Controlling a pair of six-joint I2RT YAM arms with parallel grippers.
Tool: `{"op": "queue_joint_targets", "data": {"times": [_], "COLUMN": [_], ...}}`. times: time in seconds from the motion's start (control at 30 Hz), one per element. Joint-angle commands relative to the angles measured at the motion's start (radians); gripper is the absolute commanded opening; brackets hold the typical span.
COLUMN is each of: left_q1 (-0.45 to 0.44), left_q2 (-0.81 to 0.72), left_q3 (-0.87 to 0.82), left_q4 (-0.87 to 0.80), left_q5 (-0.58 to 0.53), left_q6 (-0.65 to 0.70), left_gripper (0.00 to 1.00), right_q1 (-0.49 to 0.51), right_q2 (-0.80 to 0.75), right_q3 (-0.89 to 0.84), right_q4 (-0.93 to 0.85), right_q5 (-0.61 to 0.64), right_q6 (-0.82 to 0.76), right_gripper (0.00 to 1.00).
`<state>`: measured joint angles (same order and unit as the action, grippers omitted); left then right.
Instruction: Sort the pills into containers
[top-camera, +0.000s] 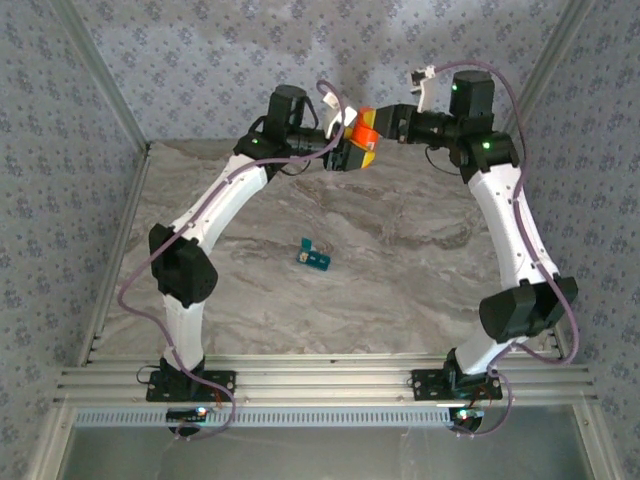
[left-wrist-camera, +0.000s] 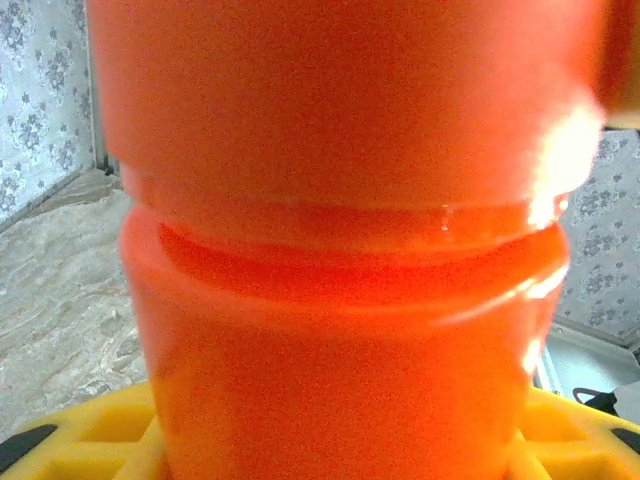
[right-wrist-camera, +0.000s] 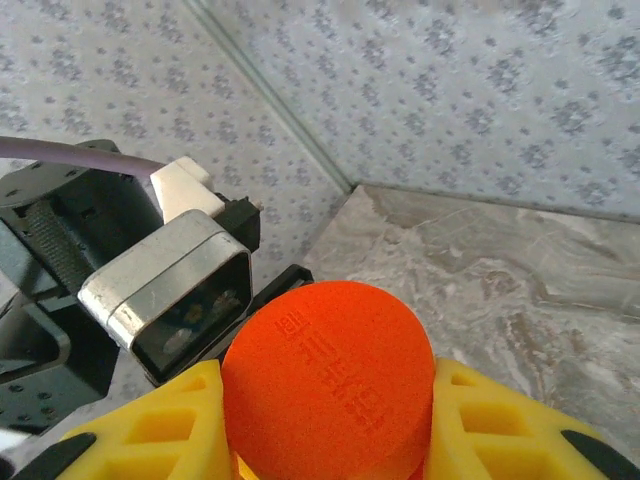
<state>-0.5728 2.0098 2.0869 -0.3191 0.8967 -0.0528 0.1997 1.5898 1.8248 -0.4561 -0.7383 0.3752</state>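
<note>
Nearest the arm bases, the teal containers (top-camera: 315, 256) lie alone on the bare marbled desk (top-camera: 420, 290), about midway across it and well apart from both arms. Whether their lids are up is too small to tell.

Farther back, over the far edge of the desk, the two arms meet in the air at the orange bottle (left-wrist-camera: 340, 300). The left pincer (left-wrist-camera: 335, 435) is clamped on the bottle's body, with a yellow finger showing at each side of it. The right pincer (right-wrist-camera: 330, 430) faces it from the other side, its yellow fingers closed against the round orange cap (right-wrist-camera: 328, 375).

The step in hand looks like opening the bottle, one arm bracing it while the other works the cap. No pills can be made out, and presumably they are inside.

The next move calls for a firm twist and pull of the cap by the right arm while the left holds steady. The bottle should stay upright enough that nothing spills. Then it must be carried down to the containers for pouring.
</note>
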Motion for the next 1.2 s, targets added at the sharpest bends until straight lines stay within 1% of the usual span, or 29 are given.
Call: {"op": "queue_joint_targets", "data": {"times": [0.0, 0.1, 0.2, 0.33, 0.43, 0.67, 0.93, 1.07, 1.17], "left_q1": [-0.007, -0.008, -0.010, -0.011, -0.011, -0.010, -0.009, -0.006, -0.004], "left_q2": [-0.028, -0.032, -0.034, -0.033, -0.031, -0.027, -0.025, -0.027, -0.027], "left_q3": [0.048, 0.048, 0.048, 0.044, 0.042, 0.042, 0.042, 0.042, 0.042], "left_q4": [0.130, 0.136, 0.139, 0.134, 0.129, 0.101, 0.069, 0.065, 0.059], "left_q5": [-0.034, -0.048, -0.054, -0.054, -0.050, -0.040, -0.033, -0.030, -0.025], "left_q6": [-0.027, -0.026, -0.025, -0.020, -0.016, 0.006, 0.025, 0.028, 0.030], "left_gripper": [0.00, 0.00, 0.00, 0.00, 0.00, 0.00, 0.00, 0.00, 0.00], "right_q1": [0.050, 0.073, 0.088, 0.092, 0.085, 0.057, 0.009, -0.008, -0.019], "right_q2": [-0.063, -0.076, -0.078, -0.073, -0.055, -0.008, 0.009, 0.009, 0.009], "right_q3": [-0.101, -0.124, -0.131, -0.117, -0.079, 0.023, 0.077, 0.089, 0.105], "right_q4": [0.032, 0.032, 0.035, 0.035, 0.017, -0.047, -0.066, -0.073, -0.087], "right_q5": [0.131, 0.178, 0.198, 0.198, 0.174, 0.081, -0.006, -0.035, -0.062], "right_q6": [0.049, 0.058, 0.063, 0.068, 0.072, 0.073, 0.076, 0.073, 0.060], "right_gripper": [0.34, 0.33, 0.33, 0.35, 0.36, 0.43, 0.52, 0.59, 0.67]}}
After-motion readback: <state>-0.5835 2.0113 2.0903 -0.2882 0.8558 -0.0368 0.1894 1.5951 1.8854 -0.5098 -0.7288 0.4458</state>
